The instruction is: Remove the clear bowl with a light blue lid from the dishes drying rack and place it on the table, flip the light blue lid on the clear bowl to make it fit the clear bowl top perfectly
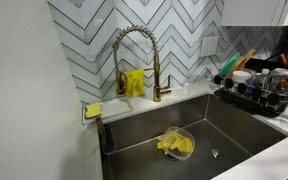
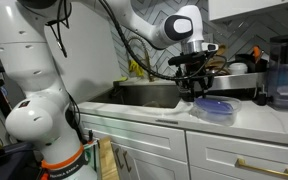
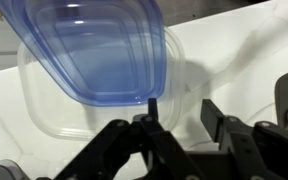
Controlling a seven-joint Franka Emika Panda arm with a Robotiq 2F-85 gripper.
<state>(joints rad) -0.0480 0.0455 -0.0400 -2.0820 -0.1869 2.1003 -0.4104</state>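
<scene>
Light blue lid (image 3: 94, 50) sits askew on the clear bowl (image 3: 46, 112), its near edge just beyond the gripper (image 3: 181, 108), whose fingers are parted and empty.

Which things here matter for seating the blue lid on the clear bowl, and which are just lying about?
In the job: clear bowl, light blue lid, white counter beneath them.
Lying about: dishes drying rack, gold faucet, yellow sponge, dish holding something yellow in the sink.
</scene>
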